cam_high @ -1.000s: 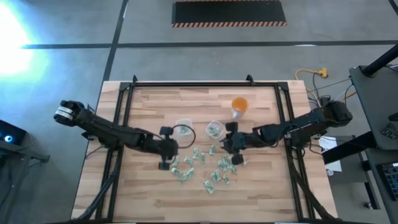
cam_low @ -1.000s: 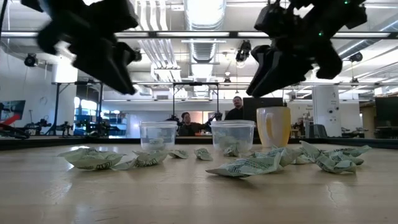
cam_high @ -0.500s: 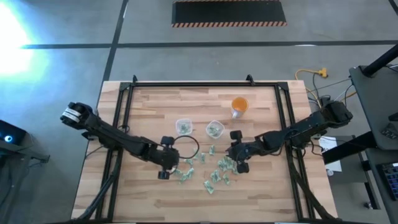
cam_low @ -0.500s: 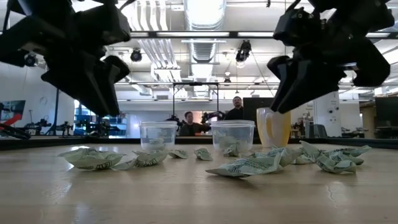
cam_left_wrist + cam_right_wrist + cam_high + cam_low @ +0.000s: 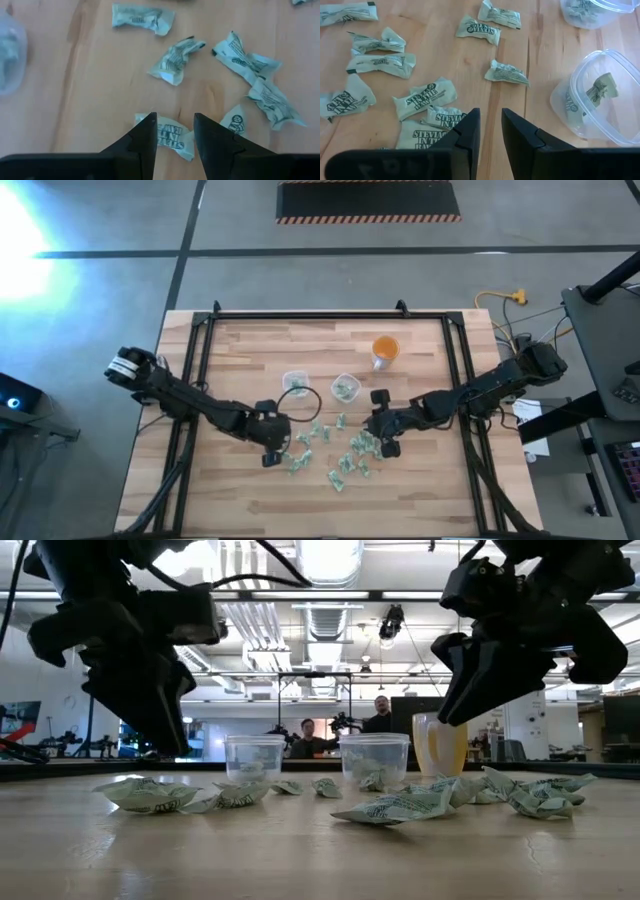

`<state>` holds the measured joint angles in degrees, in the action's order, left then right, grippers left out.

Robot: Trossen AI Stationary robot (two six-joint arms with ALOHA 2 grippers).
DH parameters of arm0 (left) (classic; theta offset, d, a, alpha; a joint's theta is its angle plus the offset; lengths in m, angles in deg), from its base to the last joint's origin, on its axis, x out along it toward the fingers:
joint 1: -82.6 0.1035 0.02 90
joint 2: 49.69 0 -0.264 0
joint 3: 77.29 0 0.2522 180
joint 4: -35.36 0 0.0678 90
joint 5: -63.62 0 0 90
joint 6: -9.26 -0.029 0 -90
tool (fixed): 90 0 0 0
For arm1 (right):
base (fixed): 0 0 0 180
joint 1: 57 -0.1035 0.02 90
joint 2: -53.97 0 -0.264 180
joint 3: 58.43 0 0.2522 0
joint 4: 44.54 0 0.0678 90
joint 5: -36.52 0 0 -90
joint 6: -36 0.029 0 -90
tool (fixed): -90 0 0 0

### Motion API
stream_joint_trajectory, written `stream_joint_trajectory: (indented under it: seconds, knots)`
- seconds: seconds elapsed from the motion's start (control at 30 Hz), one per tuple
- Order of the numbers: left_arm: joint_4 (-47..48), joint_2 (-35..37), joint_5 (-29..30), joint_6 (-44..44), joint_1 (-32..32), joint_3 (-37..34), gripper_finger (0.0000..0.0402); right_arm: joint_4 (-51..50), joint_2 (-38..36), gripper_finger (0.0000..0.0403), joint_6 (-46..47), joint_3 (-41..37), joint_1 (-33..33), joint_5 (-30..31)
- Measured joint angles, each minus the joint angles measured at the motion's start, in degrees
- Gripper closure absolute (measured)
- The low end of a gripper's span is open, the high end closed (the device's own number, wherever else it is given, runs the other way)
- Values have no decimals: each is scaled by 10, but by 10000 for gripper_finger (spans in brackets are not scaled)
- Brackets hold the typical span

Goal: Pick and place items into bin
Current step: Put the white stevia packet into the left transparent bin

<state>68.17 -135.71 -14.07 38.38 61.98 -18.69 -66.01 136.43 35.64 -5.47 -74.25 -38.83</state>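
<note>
Pale green-and-white packets (image 5: 340,450) lie scattered on the wooden table (image 5: 240,350), in front of two clear tubs (image 5: 294,384) and an orange cup (image 5: 384,350) standing farther back. The left gripper (image 5: 172,131) hovers over one packet (image 5: 170,140), fingers apart and not touching it. The right gripper (image 5: 490,131) hangs above the pile, its fingers slightly apart and holding nothing. Packets read "STEVIA IN THE RAW"; each tub holds a few.
</note>
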Motion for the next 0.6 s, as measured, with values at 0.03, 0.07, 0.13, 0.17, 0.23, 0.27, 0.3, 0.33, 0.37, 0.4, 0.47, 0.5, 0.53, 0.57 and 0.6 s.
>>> stream_joint_trajectory:
  seconds: [0.03,0.07,0.13,0.17,0.23,0.27,0.3,0.33,0.37,0.4,0.47,0.5,0.53,0.57,0.6]
  knots:
    - [0,-3,0,13,0,0,290,0,0,332,0,0,0,0]
    - [0,-5,0,26,-1,0,290,0,0,331,0,0,0,0]
    - [0,-11,1,52,-2,0,290,1,0,329,0,0,0,0]
    - [0,-15,1,66,-2,0,290,1,0,328,0,0,0,0]
    - [1,-22,2,89,-2,0,290,2,0,328,0,0,0,0]
    - [1,-26,2,99,-2,0,290,1,0,328,0,0,0,0]
    - [1,-29,3,109,-2,0,290,1,0,329,0,0,0,0]
    - [3,-32,5,117,-2,0,290,1,0,330,0,0,0,0]
    - [6,-36,7,125,-3,0,290,1,0,332,0,0,0,0]
    - [9,-39,8,128,-3,0,290,1,0,334,0,0,0,0]
    - [10,-43,11,134,-4,0,290,1,0,336,-1,0,0,0]
    - [10,-45,12,135,-4,0,290,1,0,338,-2,0,0,0]
    - [10,-45,12,136,-5,0,290,1,0,339,-2,0,0,0]
    - [11,-45,12,136,-5,0,290,1,0,339,-2,0,0,0]
    - [11,-45,12,135,-5,0,290,1,0,340,-2,0,0,0]
